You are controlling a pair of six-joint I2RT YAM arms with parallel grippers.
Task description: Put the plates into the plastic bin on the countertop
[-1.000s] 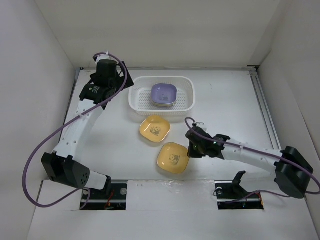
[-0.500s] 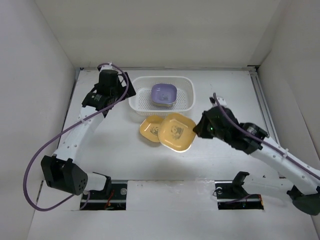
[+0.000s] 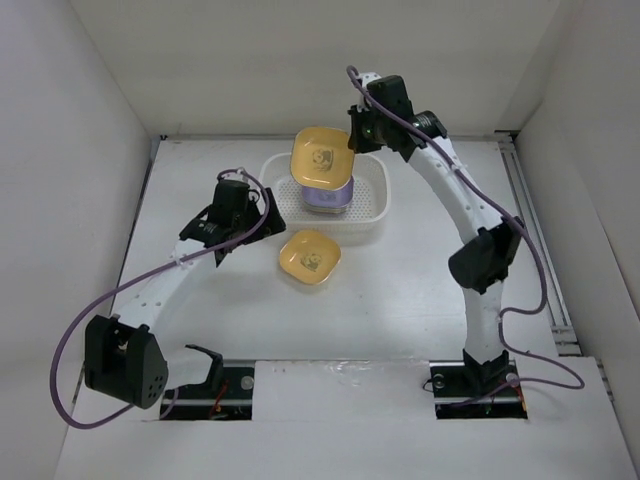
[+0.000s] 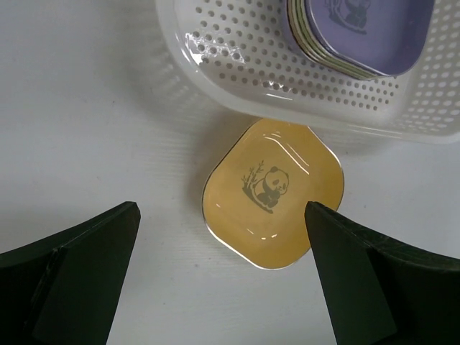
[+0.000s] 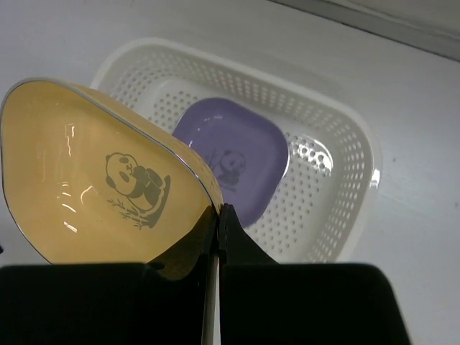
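Over the bin [image 3: 372, 196] | right tool [image 3: 353, 140] pinches glossy orange panda plate [image 3: 322, 160] | left tool [image 4: 221, 212] wide

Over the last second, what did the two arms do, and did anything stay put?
The right arm shut its jaws on the nearer orange-yellow plate, lifted it off the countertop and carried it over the plastic bin. The left arm drew back from the bin's left end toward the other orange-yellow plate, jaws open. That plate, the bin and the purple stack stayed put.
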